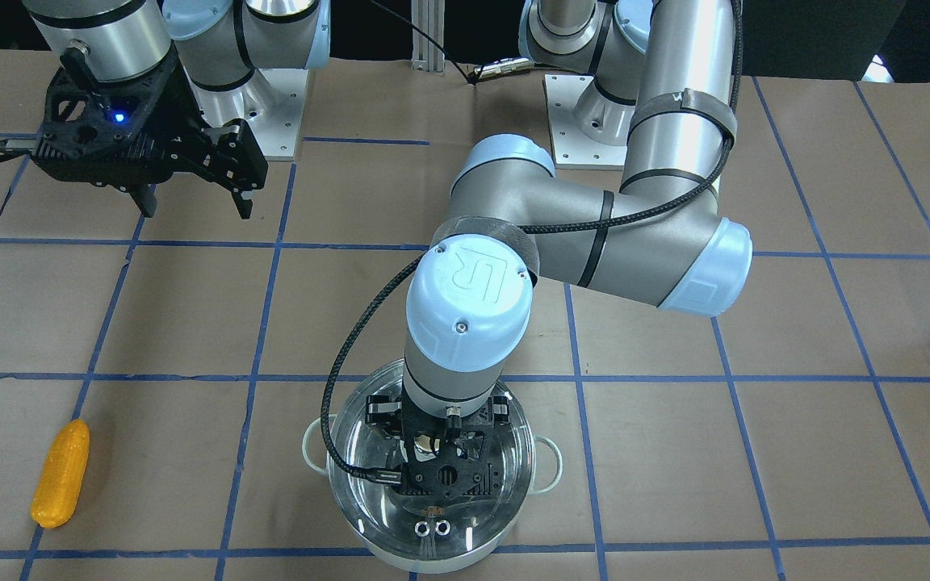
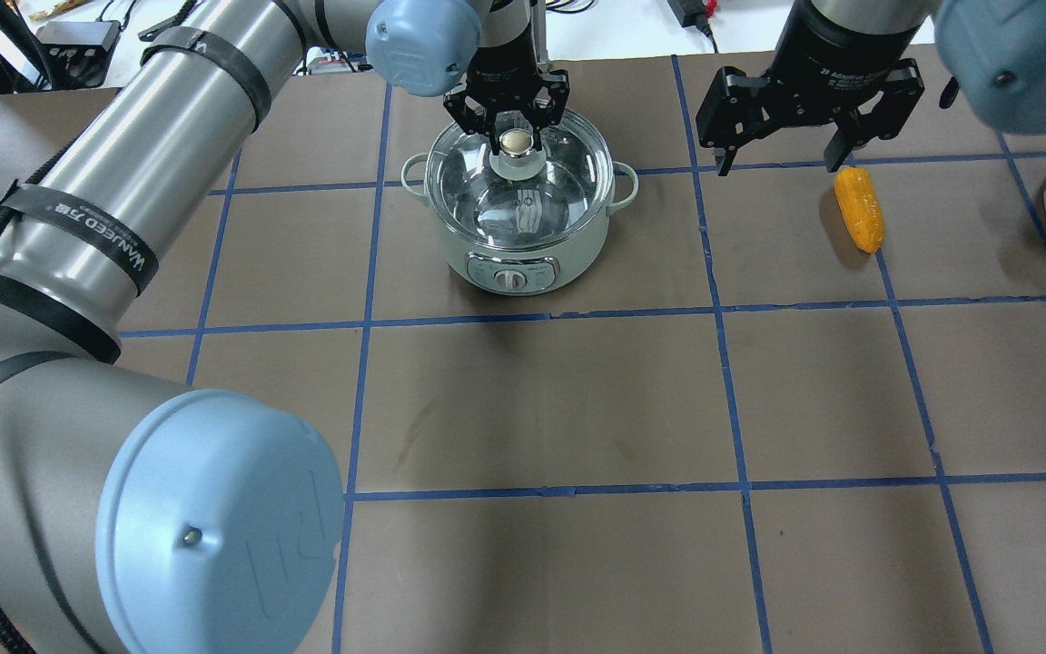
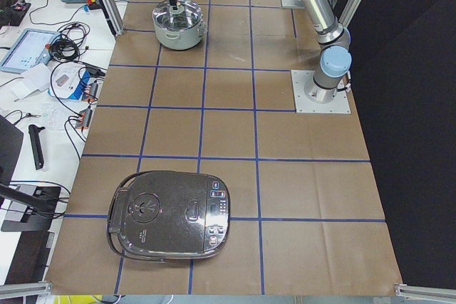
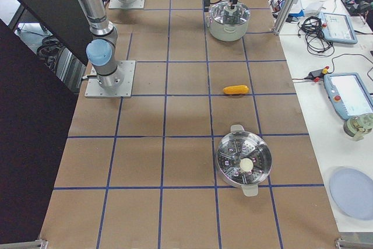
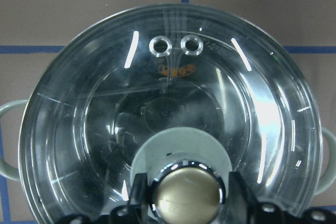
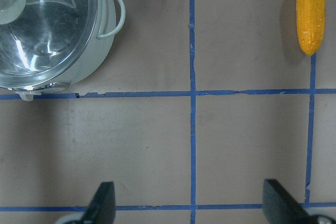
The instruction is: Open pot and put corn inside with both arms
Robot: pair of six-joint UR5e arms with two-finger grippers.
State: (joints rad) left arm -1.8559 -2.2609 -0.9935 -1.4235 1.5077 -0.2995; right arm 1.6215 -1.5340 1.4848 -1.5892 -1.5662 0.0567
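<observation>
The steel pot (image 2: 514, 272) stands at the table's far middle with its glass lid (image 5: 173, 103) on. My left gripper (image 2: 516, 136) is down over the lid, and its jaws are closing around the round knob (image 5: 186, 195). It also shows in the front-facing view (image 1: 433, 440). The yellow-orange corn (image 2: 859, 209) lies flat on the table to the pot's right, and also shows in the front-facing view (image 1: 61, 474). My right gripper (image 2: 779, 165) hangs open and empty above the table, just left of the corn and well above it.
A dark rice cooker (image 3: 171, 215) sits at the table's left end. A steel steamer pot (image 4: 245, 160) sits at the right end, beyond the corn. Side benches carry tablets and cables.
</observation>
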